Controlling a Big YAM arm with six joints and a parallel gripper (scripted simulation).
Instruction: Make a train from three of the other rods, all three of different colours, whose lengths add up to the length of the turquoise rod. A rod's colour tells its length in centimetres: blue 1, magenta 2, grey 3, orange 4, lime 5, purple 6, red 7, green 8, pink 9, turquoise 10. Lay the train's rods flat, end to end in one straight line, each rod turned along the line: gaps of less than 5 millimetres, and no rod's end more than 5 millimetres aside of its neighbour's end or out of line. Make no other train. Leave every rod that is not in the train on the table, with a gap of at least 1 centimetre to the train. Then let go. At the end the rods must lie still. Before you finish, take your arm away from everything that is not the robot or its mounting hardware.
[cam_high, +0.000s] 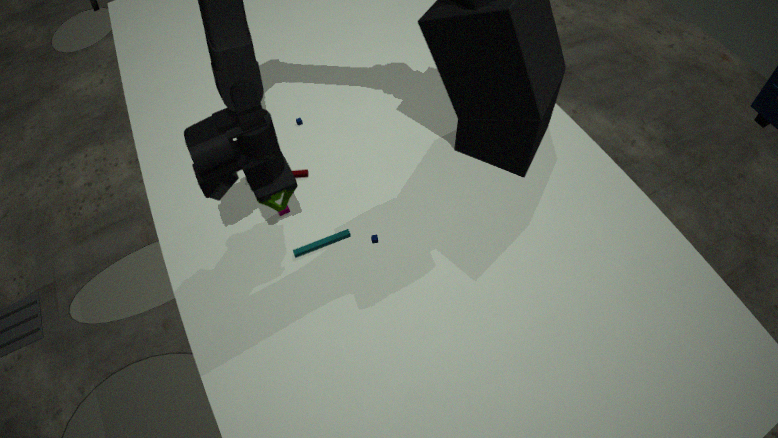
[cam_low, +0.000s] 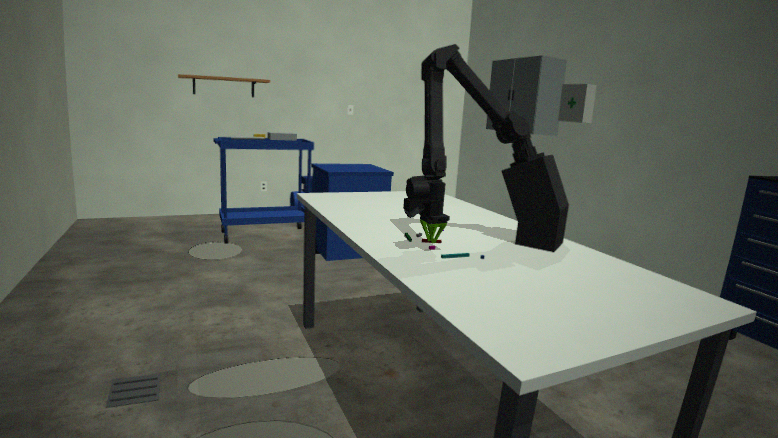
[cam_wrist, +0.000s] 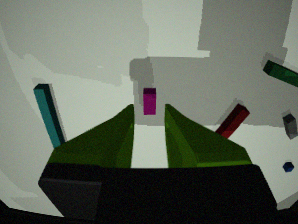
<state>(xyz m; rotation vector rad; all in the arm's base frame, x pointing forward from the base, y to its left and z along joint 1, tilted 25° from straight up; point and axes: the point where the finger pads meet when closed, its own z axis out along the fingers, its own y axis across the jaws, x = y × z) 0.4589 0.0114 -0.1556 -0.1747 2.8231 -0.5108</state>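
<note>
The magenta rod (cam_high: 283, 211) lies flat on the white table, just below and ahead of my gripper's green fingers (cam_high: 279, 201). In the wrist view the magenta rod (cam_wrist: 149, 100) sits past the fingertips, in line with the gap of my gripper (cam_wrist: 149, 111). The fingers stand partly apart with nothing between them. The turquoise rod (cam_high: 321, 243) lies to the right front and also shows in the wrist view (cam_wrist: 48, 115). A red rod (cam_high: 299, 173) lies close behind the gripper, half hidden by it. Blue rods lie at the back (cam_high: 298, 121) and beside the turquoise rod's end (cam_high: 374, 238).
The wrist view also shows a green rod (cam_wrist: 281, 72) and a grey rod (cam_wrist: 290, 124) beyond the red rod (cam_wrist: 232, 120). The arm's large dark base block (cam_high: 495, 81) stands at the table's back right. The table's left edge is near the gripper.
</note>
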